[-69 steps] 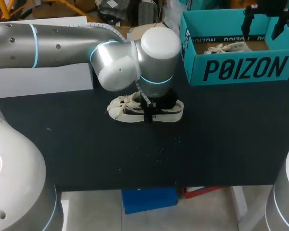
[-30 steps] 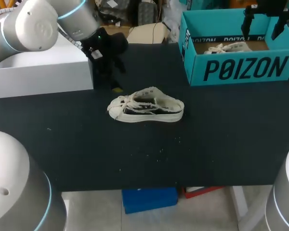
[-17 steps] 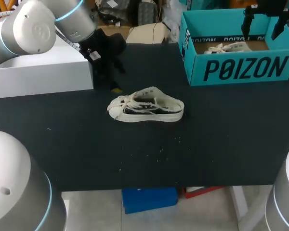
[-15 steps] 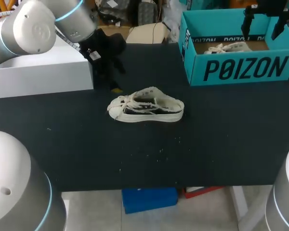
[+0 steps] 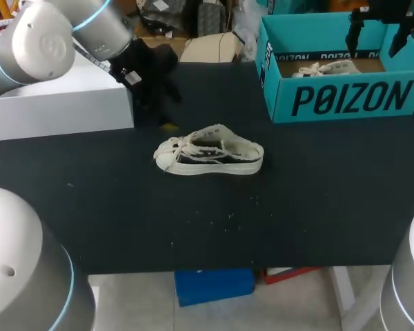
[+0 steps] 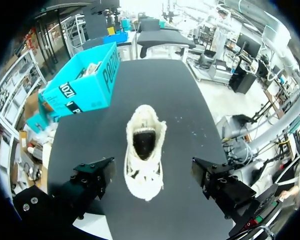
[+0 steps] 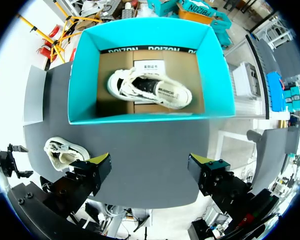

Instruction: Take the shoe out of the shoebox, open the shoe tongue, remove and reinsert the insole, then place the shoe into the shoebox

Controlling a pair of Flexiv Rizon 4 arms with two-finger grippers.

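Black tabletop (image 5: 310, 200) bears one sneaker (image 5: 210, 156); left gripper (image 6: 151, 174) and right gripper (image 7: 149, 167) stand spread wide, holding nothing. Risk: loose laces (image 5: 178, 146) may snag shoebox (image 5: 348, 100) rim.

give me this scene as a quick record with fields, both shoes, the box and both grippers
shoe on table: upright on its sole on the black table, touched by neither gripper
second shoe: lying inside the shoebox
shoebox: teal, open, far right part of the table
left gripper: open, empty, shoe on table ahead of it
right gripper: open, empty, above the shoebox
white box: far left part of the table, beside the left arm
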